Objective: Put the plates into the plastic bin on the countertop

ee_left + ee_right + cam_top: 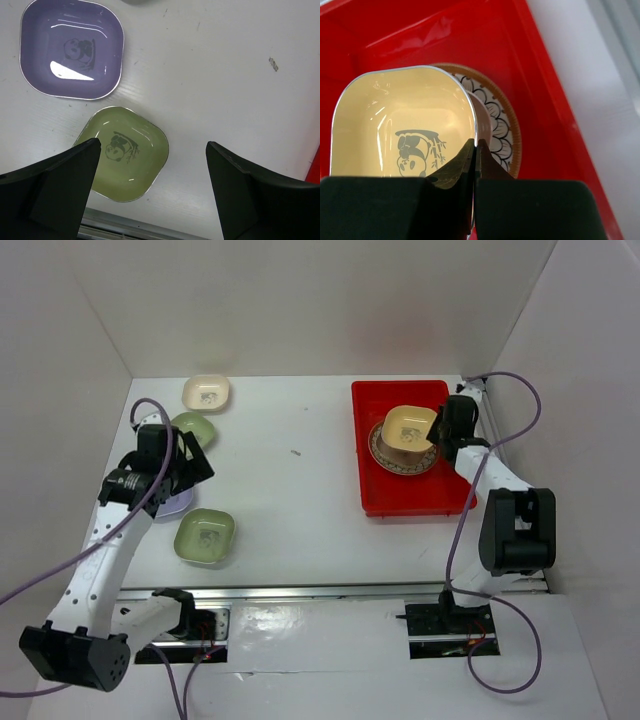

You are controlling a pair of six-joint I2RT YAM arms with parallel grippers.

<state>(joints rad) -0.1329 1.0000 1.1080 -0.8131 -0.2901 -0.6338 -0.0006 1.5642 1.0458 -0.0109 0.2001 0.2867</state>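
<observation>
while the right gripper (475, 150) clamps its fingers tight on the rim of the yellow dish (400, 120), that dish hangs tilted over the round brown-rimmed plate (497, 125) inside the red bin (420, 30). over on the left, the left gripper (152, 145) hovers with fingers spread wide, holding nothing, above a lavender dish (70, 47) and a green dish (127, 155) on the white countertop (290, 490). a cream dish (206, 392) sits farther back.

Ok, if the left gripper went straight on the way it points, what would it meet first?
Probably the green plate: it lies ahead of the open left gripper, off toward one finger, which would likely touch its rim first. Depth is unclear.
</observation>
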